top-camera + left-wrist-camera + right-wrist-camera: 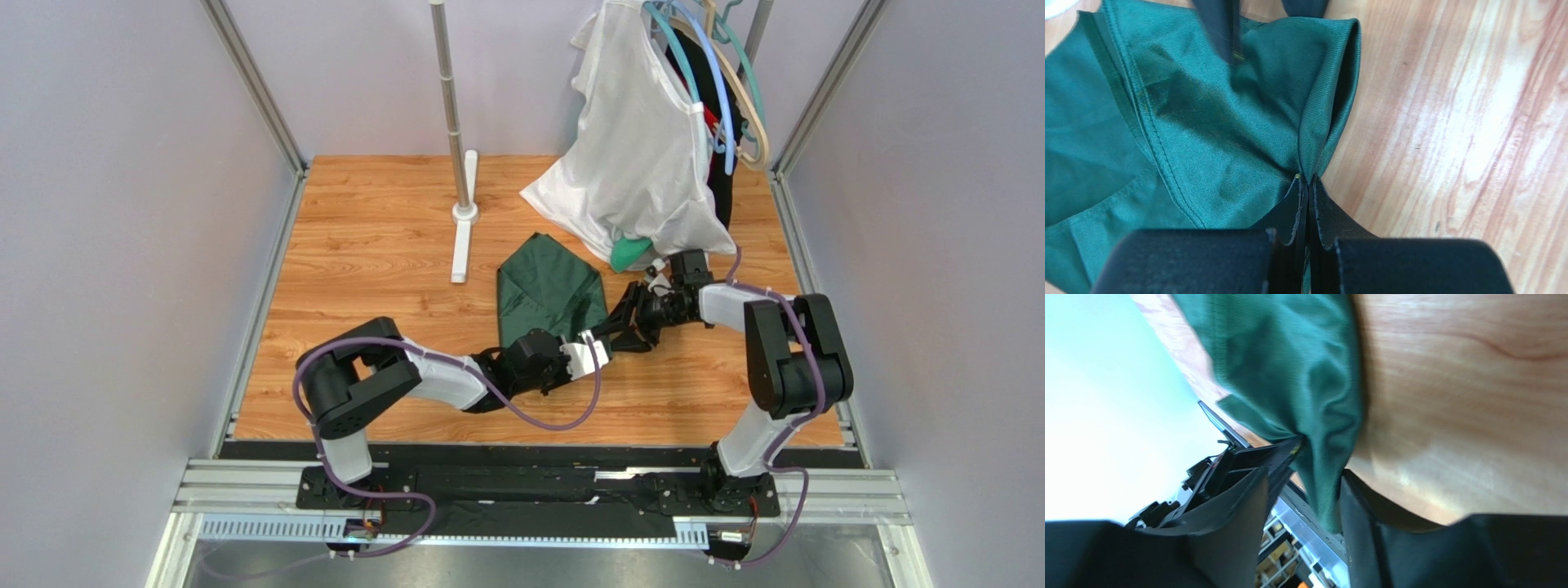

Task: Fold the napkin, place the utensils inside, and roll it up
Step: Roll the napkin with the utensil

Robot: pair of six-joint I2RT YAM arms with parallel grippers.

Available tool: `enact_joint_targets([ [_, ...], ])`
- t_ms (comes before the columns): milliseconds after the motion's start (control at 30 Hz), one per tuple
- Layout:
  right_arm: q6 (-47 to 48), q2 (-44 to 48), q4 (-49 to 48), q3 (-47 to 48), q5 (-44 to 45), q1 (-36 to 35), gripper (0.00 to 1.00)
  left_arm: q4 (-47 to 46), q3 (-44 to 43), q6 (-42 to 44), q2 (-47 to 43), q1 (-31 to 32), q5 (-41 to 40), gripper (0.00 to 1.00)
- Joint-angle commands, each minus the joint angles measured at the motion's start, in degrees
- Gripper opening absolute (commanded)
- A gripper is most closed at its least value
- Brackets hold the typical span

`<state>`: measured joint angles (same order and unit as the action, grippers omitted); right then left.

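The dark green napkin (550, 294) lies crumpled and partly folded on the wooden table, in front of the white garment. My left gripper (601, 344) is at the napkin's near right corner. In the left wrist view it (1308, 182) is shut on a raised pinch of the cloth (1229, 122). My right gripper (628, 321) is right beside it. In the right wrist view its jaws (1306, 478) stand apart, with a hanging fold of the napkin (1290, 367) between them, lying against the right finger (1364, 527). No utensils are in view.
A metal pole on a white base (463, 227) stands at the back centre. A white garment (638, 147) on hangers hangs at the back right, with a brighter green garment (629, 254) under its hem. Frame posts and walls close both sides.
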<state>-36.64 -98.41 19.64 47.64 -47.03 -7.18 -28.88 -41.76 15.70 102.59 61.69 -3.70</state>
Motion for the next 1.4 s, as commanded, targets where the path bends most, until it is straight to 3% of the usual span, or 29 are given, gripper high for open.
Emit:
enact_joint_targets([
  [0, 0.3, 5.8, -1.6, -1.0, -1.3, 2.0, 0.54, 6.5, -2.2, -4.3, 0.7, -1.3, 5.5, 0.00],
  [200, 1.5, 12.5, -2.0, -6.6, 3.3, 3.8, 0.57, 12.4, -4.2, -7.3, -0.1, -4.5, 12.0, 0.00],
  [400, 3.1, 27.5, -8.8, -16.2, 12.5, 4.0, 0.57, 18.6, -5.7, -10.2, -0.8, -8.1, 20.0, 0.00],
  [567, 7.0, 41.9, -17.4, -21.4, 14.1, 1.9, 0.58, 23.9, -7.2, -12.2, -1.1, -11.1, 26.7, 0.00],
  [767, 20.1, 52.1, -18.1, -21.6, 26.4, -12.9, 0.58, 33.8, -12.4, -11.5, -0.2, -14.0, 32.5, 0.00],
  [1000, 27.6, 56.2, -24.9, -26.1, 27.9, -22.0, 0.58, 39.8, -16.9, -11.8, 2.3, -17.1, 41.2, 0.00],
  [1367, 40.6, 45.6, -23.8, -23.5, 46.9, -45.6, 0.58, 47.4, -22.0, -11.2, 6.9, -19.7, 47.4, 0.00],
])
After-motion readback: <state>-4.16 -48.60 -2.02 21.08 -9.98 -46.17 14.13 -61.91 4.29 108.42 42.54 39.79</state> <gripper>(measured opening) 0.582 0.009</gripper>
